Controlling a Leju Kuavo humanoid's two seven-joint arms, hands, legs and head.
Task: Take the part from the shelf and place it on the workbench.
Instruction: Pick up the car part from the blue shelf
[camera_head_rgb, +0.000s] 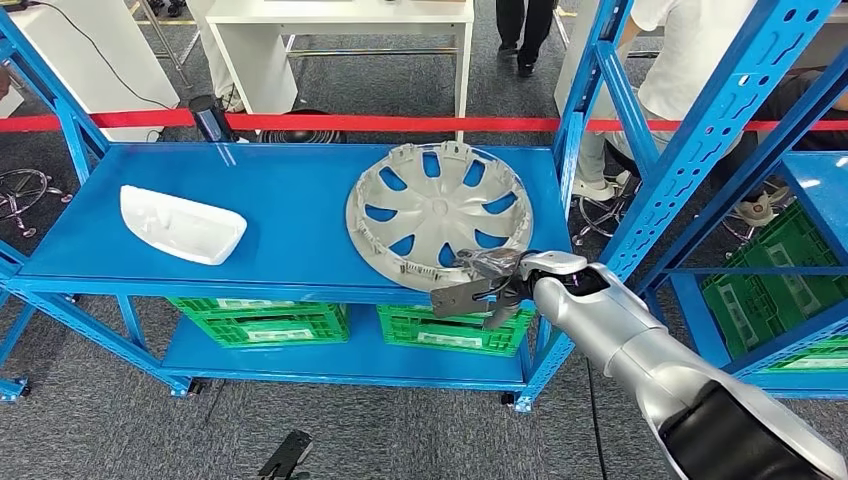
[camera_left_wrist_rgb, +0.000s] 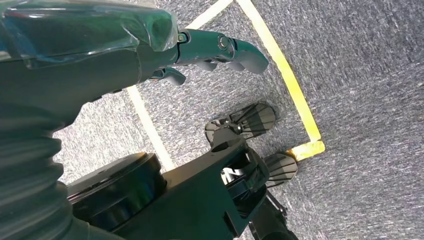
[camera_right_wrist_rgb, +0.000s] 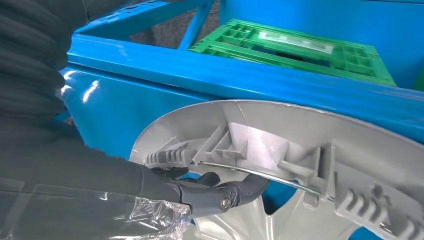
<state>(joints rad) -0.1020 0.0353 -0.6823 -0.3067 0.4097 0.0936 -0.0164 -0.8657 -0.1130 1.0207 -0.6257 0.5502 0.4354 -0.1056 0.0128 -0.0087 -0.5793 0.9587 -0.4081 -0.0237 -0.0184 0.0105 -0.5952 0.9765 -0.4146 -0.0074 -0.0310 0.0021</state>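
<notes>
A silver hubcap (camera_head_rgb: 437, 210) lies face down on the right half of the blue shelf (camera_head_rgb: 280, 190), its near rim reaching the shelf's front edge. My right hand (camera_head_rgb: 490, 285) is at that near rim, open, fingers over the top and thumb underneath. In the right wrist view the dark fingers (camera_right_wrist_rgb: 220, 192) reach into the ribbed inner side of the hubcap (camera_right_wrist_rgb: 280, 145). My left hand (camera_left_wrist_rgb: 210, 50) hangs over the carpet, fingers apart, holding nothing.
A white moulded part (camera_head_rgb: 180, 225) lies on the shelf's left side. A black cylinder (camera_head_rgb: 210, 118) stands at the back edge. Green crates (camera_head_rgb: 260, 322) fill the lower level. A second blue rack (camera_head_rgb: 760, 250) stands right; red tape (camera_head_rgb: 400, 122) and people are behind.
</notes>
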